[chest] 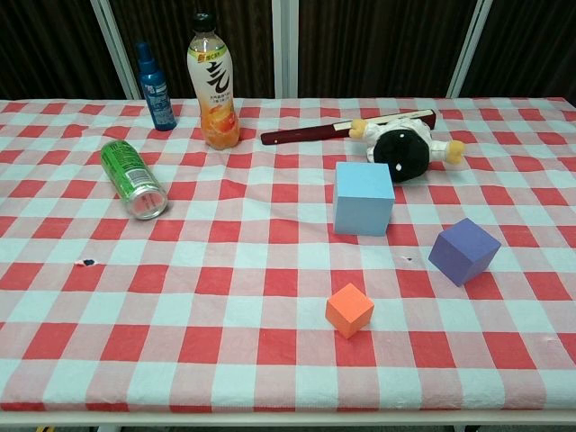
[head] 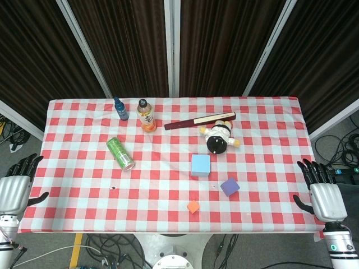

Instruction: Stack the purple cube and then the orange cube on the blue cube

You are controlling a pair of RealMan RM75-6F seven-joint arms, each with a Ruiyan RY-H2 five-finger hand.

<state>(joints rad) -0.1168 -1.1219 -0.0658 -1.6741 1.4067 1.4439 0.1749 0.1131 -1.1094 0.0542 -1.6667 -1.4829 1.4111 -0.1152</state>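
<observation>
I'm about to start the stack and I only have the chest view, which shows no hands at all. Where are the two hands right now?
Observer: In the head view, the left hand sits off the table's left edge, holding nothing, fingers apart.
Operator: And the right one?
Observer: The right hand is off the right edge, also holding nothing, fingers apart.
Operator: Which hand is nearer the purple cube?
Observer: The right hand; the purple cube lies right of the blue cube, on that hand's side of the table.
</observation>
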